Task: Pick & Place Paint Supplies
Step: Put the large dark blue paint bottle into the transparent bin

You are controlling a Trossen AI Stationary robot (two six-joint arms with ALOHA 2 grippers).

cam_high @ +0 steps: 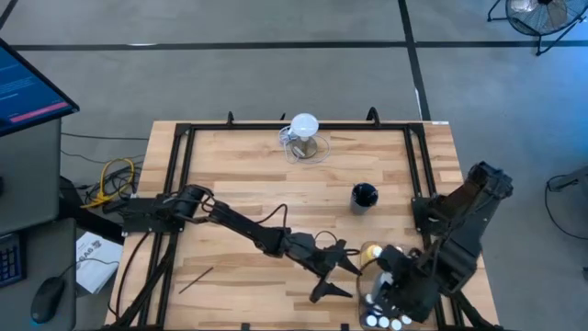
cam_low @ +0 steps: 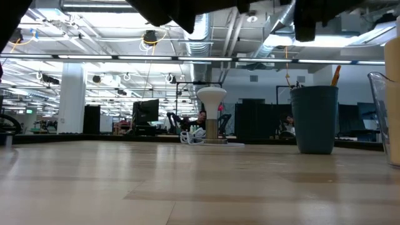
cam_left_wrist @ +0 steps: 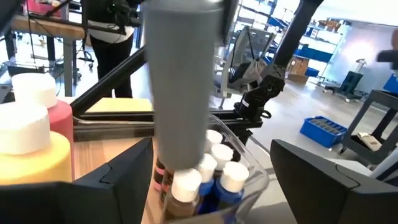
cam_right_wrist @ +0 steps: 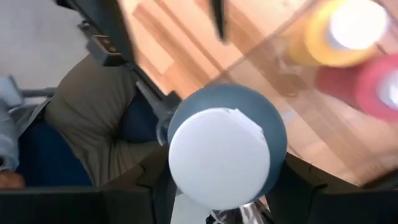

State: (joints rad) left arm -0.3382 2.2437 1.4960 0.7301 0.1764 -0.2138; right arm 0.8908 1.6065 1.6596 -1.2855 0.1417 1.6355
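Near front-right edge, right end effector (cam_high: 397, 287) grips grey-blue bottle (cam_right_wrist: 227, 146)

floor (cam_high: 276, 64): grey concrete | ceiling ducts (cam_low: 212, 28) exposed | fan (cam_high: 537, 14) | monitor (cam_high: 28, 87) lit

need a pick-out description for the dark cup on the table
On the wooden table, start from the lamp with the white round top at the far edge. The dark cup stands alone toward the right arm's side, nearer the arms: opaque, dark blue, open-topped.
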